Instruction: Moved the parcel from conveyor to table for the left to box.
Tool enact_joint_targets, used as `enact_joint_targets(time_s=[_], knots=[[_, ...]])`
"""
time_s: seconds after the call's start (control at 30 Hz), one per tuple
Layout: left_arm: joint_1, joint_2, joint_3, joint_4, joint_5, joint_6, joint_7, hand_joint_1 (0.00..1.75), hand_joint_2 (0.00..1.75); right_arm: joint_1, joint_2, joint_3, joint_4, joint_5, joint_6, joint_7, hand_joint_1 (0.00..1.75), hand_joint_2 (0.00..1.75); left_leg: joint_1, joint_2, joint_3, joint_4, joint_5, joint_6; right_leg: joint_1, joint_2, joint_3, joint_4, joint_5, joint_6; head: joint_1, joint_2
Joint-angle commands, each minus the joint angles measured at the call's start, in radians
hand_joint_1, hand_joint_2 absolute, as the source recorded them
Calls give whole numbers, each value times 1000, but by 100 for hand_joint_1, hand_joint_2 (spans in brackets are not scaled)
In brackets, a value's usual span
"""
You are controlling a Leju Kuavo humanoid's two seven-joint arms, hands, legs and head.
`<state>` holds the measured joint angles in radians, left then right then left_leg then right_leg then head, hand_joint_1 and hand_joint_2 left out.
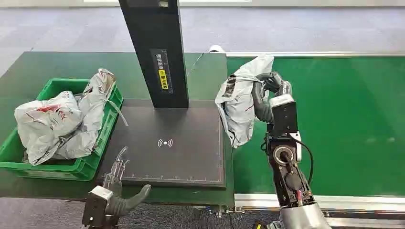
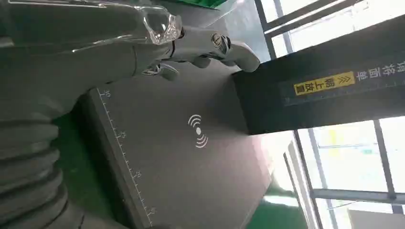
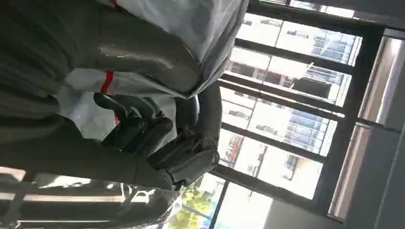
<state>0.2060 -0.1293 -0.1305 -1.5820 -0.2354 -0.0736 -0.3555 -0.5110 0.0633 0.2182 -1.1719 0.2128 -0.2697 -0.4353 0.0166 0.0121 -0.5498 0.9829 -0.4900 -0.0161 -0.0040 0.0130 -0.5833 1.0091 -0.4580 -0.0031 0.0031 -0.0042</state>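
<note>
Parcel [image 1: 239,102]: grey bag gripped by right hand [image 1: 267,93], held above the seam between conveyor [image 1: 344,119] and tabletop [image 1: 28,67] | left hand [image 1: 117,179]: fingers spread, holding nothing, at scanner pad [image 1: 167,152] near edge | green crate [image 1: 90,162]: holds bagged parcels.

Silver right arm [image 1: 292,191], black wrist block, looping black cable; left hand [image 1: 116,191]: grey thumb, clear fingers.

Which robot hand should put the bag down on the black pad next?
The right robot hand: it already grips the grey parcel beside the black pad. The left robot hand holds nothing.
</note>
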Motion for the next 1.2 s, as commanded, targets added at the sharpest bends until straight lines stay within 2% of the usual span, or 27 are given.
enact_joint_targets(time_s=[0.03,0.17,0.3,0.77,0.83,0.97,1.03,1.07,1.1,1.17,1.2], knots=[[-35,7,-4,72,1,-7,-1,0,175,-47,34,46,113,-32,92,25,175,175,-1,0,1,-2,1,1,-1,0,1,-1,1,0,0,0],[-38,11,-14,78,3,-11,-1,0,175,-98,67,102,230,-44,142,44,175,175,-1,2,1,-1,0,1,-1,2,1,0,1,0,0,0],[-58,21,-22,87,5,-17,1,0,175,-162,92,178,388,-79,244,105,175,175,-1,1,1,-1,1,1,0,1,1,0,1,0,0,0],[-63,21,-24,89,4,-19,3,0,175,-176,98,186,421,-85,244,100,175,175,-1,-2,0,-2,2,1,-1,-2,1,-1,0,0,0,0],[-66,23,-29,92,4,-22,4,0,175,-205,105,225,473,-79,275,123,175,175,-1,-2,0,-2,2,1,-1,-2,0,-1,0,0,0,0],[-92,15,-45,113,-1,-33,10,0,175,-321,177,300,685,-55,286,184,175,175,-1,1,0,-1,1,1,-1,0,-1,0,1,0,0,0],[-102,14,-49,117,-2,-34,12,0,175,-332,189,308,710,-54,286,191,175,175,-1,1,0,-1,2,1,-1,1,0,0,1,0,0,0],[-108,14,-50,117,-2,-35,17,0,175,-345,201,307,732,-61,277,197,40,175,-1,0,-1,-1,2,1,-1,0,-1,0,1,0,0,0],[-105,14,-48,108,0,-33,18,0,175,-353,204,295,737,-81,270,184,0,175,-1,-1,-1,-1,2,1,0,-1,-1,0,0,0,0,0],[-89,17,-42,86,3,-29,24,0,175,-364,195,275,730,-119,273,165,0,175,-1,-3,-1,0,2,1,0,-2,-1,0,0,0,0,0],[-81,18,-38,76,6,-26,27,0,175,-360,189,244,714,-178,329,157,0,175,-1,-3,-1,-1,2,1,0,-2,0,0,0,0,0,0]])
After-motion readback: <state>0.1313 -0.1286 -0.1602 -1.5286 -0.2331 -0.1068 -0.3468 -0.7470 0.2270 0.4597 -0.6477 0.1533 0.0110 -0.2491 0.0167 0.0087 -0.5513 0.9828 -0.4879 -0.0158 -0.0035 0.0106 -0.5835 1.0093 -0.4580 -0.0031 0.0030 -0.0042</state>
